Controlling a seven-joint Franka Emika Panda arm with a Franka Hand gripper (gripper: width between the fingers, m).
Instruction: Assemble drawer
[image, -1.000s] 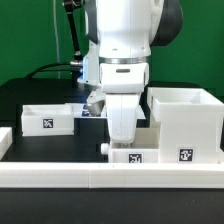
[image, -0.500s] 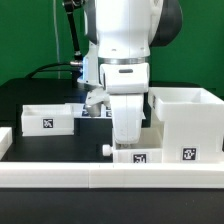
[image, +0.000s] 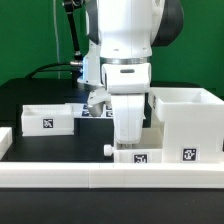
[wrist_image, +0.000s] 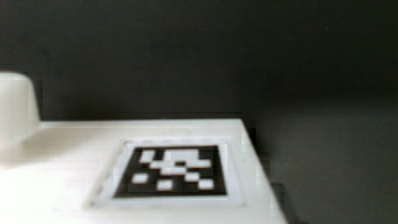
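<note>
The two-finger gripper (image: 127, 142) sits low over one small shallow white plastic knobbed tray (image: 135, 156). Its fingertips are hidden, so spread or closed cannot be determined. The tall white plastic box casing (image: 186, 122) stands just beside the gripper, the second white tray (image: 44, 118) apart on its other side. Progress is judged early, as the tray under the gripper is only partly in the casing and the other is still out.

One casing (image: 185, 125), seemingly two trays (image: 42, 118) (image: 150, 156)

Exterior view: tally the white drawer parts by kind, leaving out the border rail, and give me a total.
Shallow trays: 2, the tray at the exterior view's left and the front tray
Tall box casing: 1
Total: 3
</note>
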